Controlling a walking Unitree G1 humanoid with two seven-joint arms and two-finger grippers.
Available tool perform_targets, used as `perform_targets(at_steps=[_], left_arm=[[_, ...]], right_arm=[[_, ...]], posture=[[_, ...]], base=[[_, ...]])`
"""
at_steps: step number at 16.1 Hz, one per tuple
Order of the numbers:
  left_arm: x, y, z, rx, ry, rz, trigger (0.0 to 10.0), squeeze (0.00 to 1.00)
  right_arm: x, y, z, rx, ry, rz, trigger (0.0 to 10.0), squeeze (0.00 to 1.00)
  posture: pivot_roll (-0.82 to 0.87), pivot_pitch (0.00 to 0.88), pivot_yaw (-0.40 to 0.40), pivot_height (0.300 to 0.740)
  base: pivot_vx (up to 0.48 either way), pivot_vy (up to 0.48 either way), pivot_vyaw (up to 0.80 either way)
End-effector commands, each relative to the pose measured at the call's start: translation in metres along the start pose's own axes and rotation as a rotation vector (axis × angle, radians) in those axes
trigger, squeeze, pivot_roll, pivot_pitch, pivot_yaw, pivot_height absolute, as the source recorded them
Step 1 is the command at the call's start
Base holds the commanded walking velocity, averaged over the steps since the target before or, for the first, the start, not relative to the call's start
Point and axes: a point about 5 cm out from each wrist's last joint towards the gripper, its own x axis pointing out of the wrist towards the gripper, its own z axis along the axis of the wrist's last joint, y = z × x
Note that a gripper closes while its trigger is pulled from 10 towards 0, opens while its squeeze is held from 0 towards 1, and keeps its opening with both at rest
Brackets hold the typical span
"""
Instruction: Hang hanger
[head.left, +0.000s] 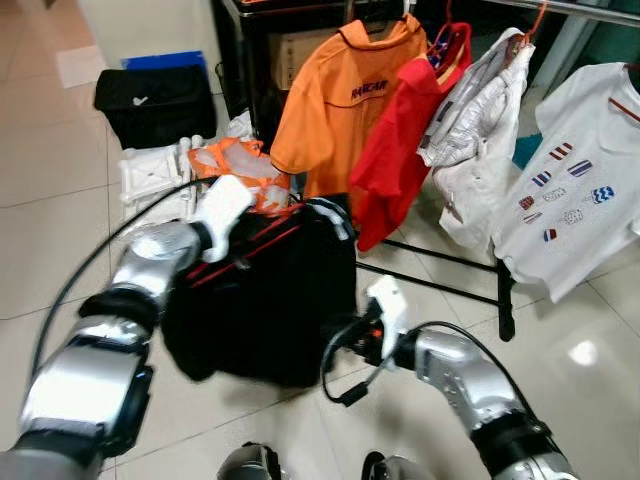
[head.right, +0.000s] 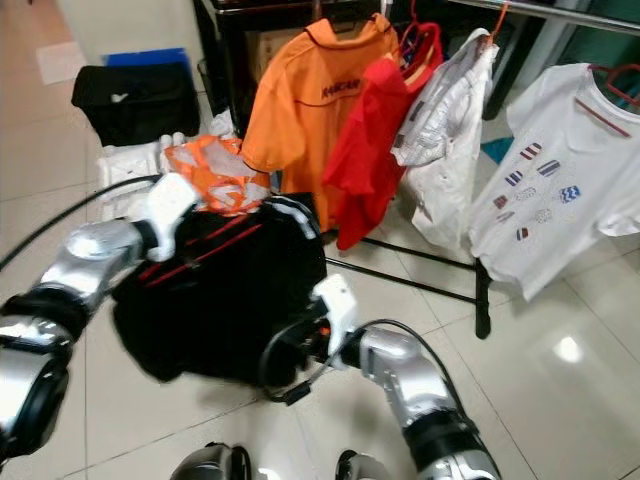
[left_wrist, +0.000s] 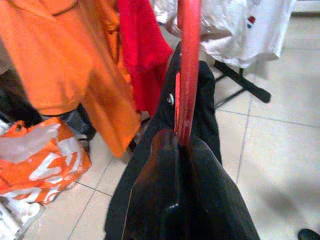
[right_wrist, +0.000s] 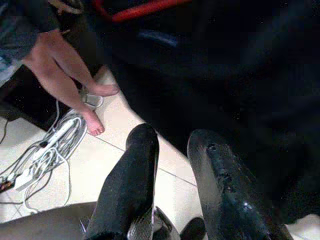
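Left tool (left_wrist: 177, 145) clamped on red hanger (left_wrist: 187, 75) carrying black garment (head.left: 265, 300). Right tool (right_wrist: 170, 165) parted, empty; bare feet (right_wrist: 92, 125) seen from right wrist.

A black garment (head.left: 265, 305) on a red hanger (head.left: 240, 250) hangs from the robot's raised left arm, just before the clothes rack (head.left: 470, 270), where orange (head.left: 340, 100), red (head.left: 405, 140) and white shirts (head.left: 575, 180) hang side by side.

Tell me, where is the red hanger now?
The red hanger is gripped in the left tool, carrying a black garment before the orange shirt.
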Motion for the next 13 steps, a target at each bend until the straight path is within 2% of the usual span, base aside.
perform_targets(at_steps=[1, 2, 4, 6, 8, 10, 13], left_arm=[[0.006, 0.005, 0.018, 0.039, -0.029, 0.018, 10.0, 0.00], [0.012, 0.007, 0.030, 0.059, -0.031, 0.039, 10.0, 0.00], [0.014, 0.009, 0.035, 0.064, -0.033, 0.059, 10.0, 0.00], [0.017, 0.011, 0.040, 0.064, -0.038, 0.107, 10.0, 0.00], [0.020, 0.010, 0.042, 0.063, -0.038, 0.122, 10.0, 0.00], [0.029, 0.005, 0.049, 0.066, -0.033, 0.137, 10.0, 0.00], [0.031, 0.006, 0.056, 0.057, -0.051, 0.151, 10.0, 0.00]], right_arm=[[0.004, 0.002, 0.000, -0.023, 0.022, 0.014, 10.0, 0.00], [0.014, 0.011, 0.008, -0.039, 0.003, 0.062, 10.0, 0.00], [0.017, 0.020, 0.016, -0.036, -0.023, 0.124, 10.0, 0.00], [0.014, 0.038, 0.021, -0.020, -0.027, 0.253, 10.0, 0.00], [0.014, 0.041, 0.020, -0.021, -0.018, 0.270, 10.0, 0.00], [0.034, 0.044, 0.019, -0.059, 0.003, 0.240, 10.0, 0.00], [0.042, 0.044, 0.025, -0.082, -0.028, 0.164, 10.0, 0.00]], posture=[[0.03, 0.104, -0.002, 0.740], [0.02, 0.107, 0.006, 0.740], [0.02, 0.108, 0.015, 0.740], [0.00, 0.113, 0.023, 0.740], [-0.01, 0.117, 0.025, 0.740], [-0.03, 0.131, 0.031, 0.740], [-0.02, 0.134, 0.037, 0.740]], base=[[0.000, 0.000, 0.00], [0.000, 0.000, 0.00], [0.000, 0.000, 0.00], [0.000, 0.000, 0.00], [0.000, 0.000, 0.00], [0.000, 0.000, 0.00], [0.000, 0.000, 0.00]])
